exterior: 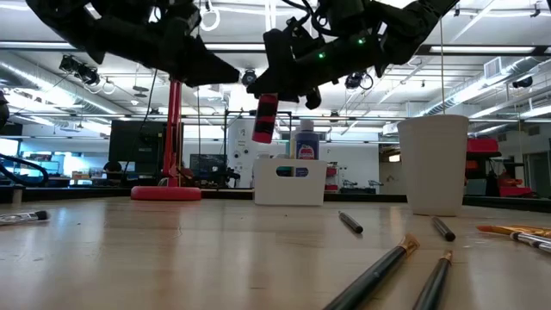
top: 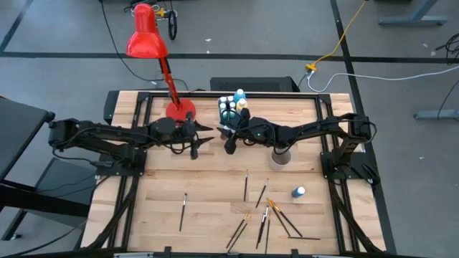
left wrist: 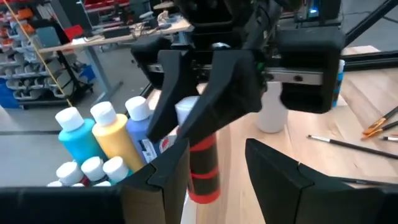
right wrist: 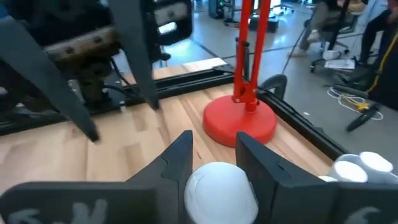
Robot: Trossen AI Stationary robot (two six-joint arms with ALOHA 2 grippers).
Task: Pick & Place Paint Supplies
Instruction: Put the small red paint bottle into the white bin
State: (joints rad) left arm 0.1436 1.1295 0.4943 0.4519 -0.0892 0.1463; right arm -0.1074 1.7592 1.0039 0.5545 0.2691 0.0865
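Bottle in the air, close to the tub

Paint bottle, dark red with a white cap, hangs up in the air, high above the wooden counter. It hangs with its cap end up and tips a little. The right gripper has it. Its two dark jaws are clenched on the cap end, one on each side, and the red body sticks out below them. In the right wrist view the round white cap sits right between the two jaws.

I think the bottle is held high so the left gripper can take it. The white plastic tub is just behind the bottle, and it already has other white-capped bottles in it: teal, yellow and blue.

The left gripper floats near the red bottle, facing it. Its jaws are released and hold nothing.

A tall white cup stands near the tub. Thin paintbrushes lie all over the front of the counter, and one blue bottle lies near them. A red desk lamp stands at the back.
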